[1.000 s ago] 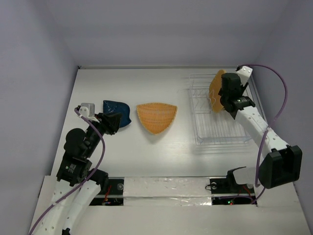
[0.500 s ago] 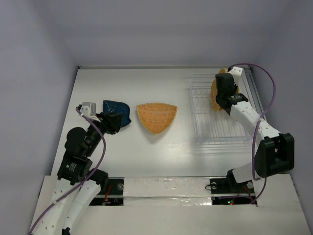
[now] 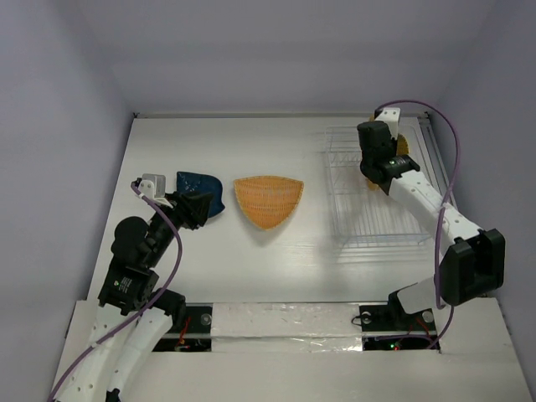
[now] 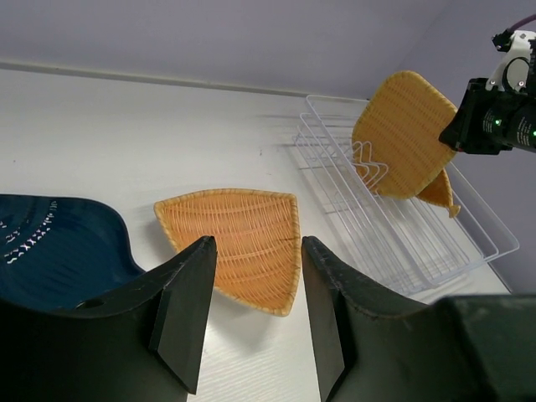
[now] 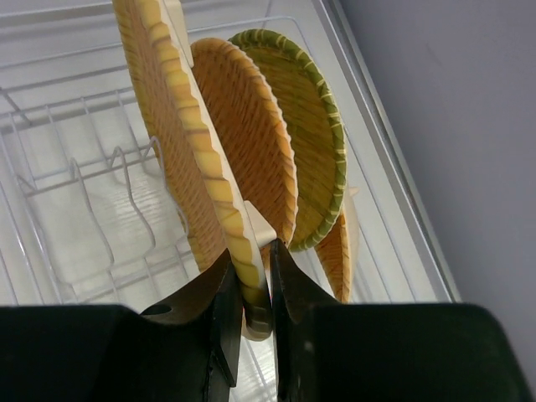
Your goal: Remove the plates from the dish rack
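Right claw [image 5: 251, 280] shifted left; pinches orange plate [image 5: 180, 142].

On the counter [image 3: 251, 268], the dish rack [image 3: 368, 226] sits at the far right. Well to its left, two plates lie flat side by side, just apart: the middle plate [image 3: 268, 199] near the counter's centre and the left plate [image 3: 199, 186] beyond it. The left end effector [image 4: 257, 247] hangs at the left plate's near edge, with the middle plate ahead of it. At the rack's far end the held plate [image 5: 167, 109] stands on edge in the right end effector [image 5: 254, 268]. The rear plate [image 5: 314, 142] is upright just behind it, toward the rack's right side.
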Motion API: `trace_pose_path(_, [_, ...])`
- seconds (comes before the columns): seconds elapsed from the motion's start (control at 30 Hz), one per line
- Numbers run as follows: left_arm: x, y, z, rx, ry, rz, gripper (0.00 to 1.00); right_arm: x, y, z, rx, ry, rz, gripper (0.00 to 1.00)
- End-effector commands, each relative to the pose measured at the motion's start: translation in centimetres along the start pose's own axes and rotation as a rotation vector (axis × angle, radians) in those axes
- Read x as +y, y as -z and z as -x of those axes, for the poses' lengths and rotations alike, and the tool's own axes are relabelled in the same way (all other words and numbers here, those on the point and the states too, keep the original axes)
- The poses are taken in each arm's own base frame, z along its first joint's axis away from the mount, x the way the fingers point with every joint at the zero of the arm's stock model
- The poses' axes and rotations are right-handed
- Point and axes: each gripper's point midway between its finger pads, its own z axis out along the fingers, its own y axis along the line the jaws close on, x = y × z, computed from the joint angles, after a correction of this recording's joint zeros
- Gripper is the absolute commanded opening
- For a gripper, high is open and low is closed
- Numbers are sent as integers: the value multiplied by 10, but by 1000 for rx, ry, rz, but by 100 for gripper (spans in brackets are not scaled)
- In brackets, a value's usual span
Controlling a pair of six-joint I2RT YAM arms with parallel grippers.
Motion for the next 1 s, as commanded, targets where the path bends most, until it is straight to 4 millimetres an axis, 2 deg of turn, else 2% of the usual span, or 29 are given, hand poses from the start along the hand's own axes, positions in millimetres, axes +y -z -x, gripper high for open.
trace_pose_path(0.0, [-8, -1, 14, -47, -5, -36, 42, -22, 32, 57, -134, -69, -61, 0])
trace_pose_path(0.17, [-8, 0, 15, -53, -4, -33, 42, -39, 59, 78, -177, -106, -74, 0])
trace_pose_path(0.43, [-7, -1, 15, -53, -4, -30, 43, -75, 107, 98, -231, -198, -75, 0])
trace_pose_path(0.5, [-7, -1, 15, -53, -4, -30, 43, -68, 119, 107, -263, -244, 18, 0])
trace_pose_path(0.53, [-6, -1, 15, -54, -4, -27, 43, -62, 123, 108, -274, -275, 78, 0])
trace_pose_path(0.6, [-6, -1, 15, -53, -4, -29, 43, -31, 149, 125, -339, -371, 351, 0])
trace_pose_path(0.63, [-6, -2, 15, -52, -4, -28, 43, -12, 151, 116, -327, -377, 442, 0])
trace_pose_path(0.67, [-7, -2, 15, -53, -4, -30, 43, 19, 173, 117, -332, -373, 651, 0])
trace_pose_path(0.7, [-7, -2, 15, -51, -4, -29, 43, 34, 184, 127, -370, -412, 753, 0])
trace_pose_path(0.73, [-4, -3, 15, -53, -4, -18, 43, 50, 192, 124, -350, -457, 838, 0])
trace_pose_path(0.77, [-3, -3, 15, -50, -3, -17, 43, 74, 199, 110, -312, -443, 946, 0])
trace_pose_path(0.8, [-3, -4, 14, -46, -1, -15, 43, 88, 200, 115, -320, -472, 998, 0])
trace_pose_path(0.83, [-2, -4, 13, -42, -1, -13, 43, 99, 201, 112, -282, -518, 1043, 0])
trace_pose_path(0.87, [-2, -5, 12, -39, 0, -12, 43, 118, 208, 100, -234, -511, 1125, 0])
trace_pose_path(0.9, [-3, -5, 11, -36, 0, -16, 43, 126, 212, 106, -246, -545, 1177, 0])
trace_pose_path(0.97, [-4, -5, 12, -37, -1, -21, 43, 152, 215, 93, -163, -585, 1271, 0])
